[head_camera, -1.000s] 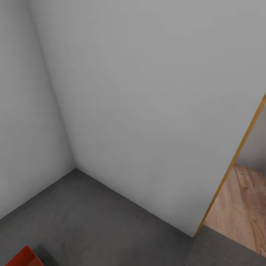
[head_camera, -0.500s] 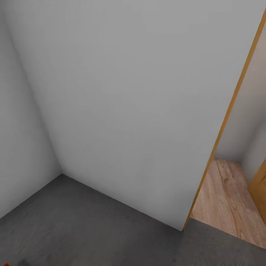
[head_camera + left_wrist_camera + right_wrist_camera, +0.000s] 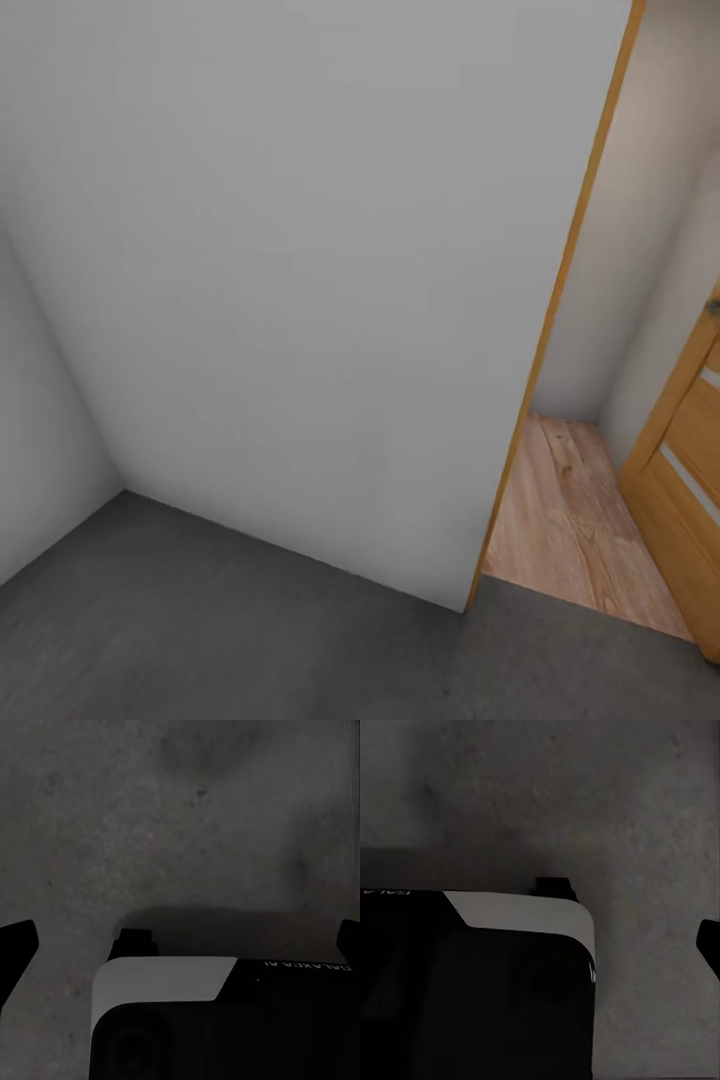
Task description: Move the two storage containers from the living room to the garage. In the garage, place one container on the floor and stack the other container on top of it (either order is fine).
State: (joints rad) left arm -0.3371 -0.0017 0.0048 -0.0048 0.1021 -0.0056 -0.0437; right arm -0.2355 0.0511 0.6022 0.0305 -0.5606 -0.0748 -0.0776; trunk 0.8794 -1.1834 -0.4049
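The storage containers are out of view. I am in the garage: plain white walls meet in a corner over the dark grey concrete floor. My left gripper hangs over that floor, open, its black fingertips wide apart at the picture's edges with nothing between them. In the right wrist view one black fingertip shows at the edge over bare concrete, also spread wide; the other is behind my own body.
An orange-wood door frame edges the wall on the right. Past it lies light wood-plank flooring, and an orange-wood door with pale slits stands open at the far right. A black-and-white part of my body fills the near side of both wrist views.
The head view has swung right: the orange-red container corner at lower left slid out of the picture, and the doorway and plank floor came further into view, and the orange door came in at the right.
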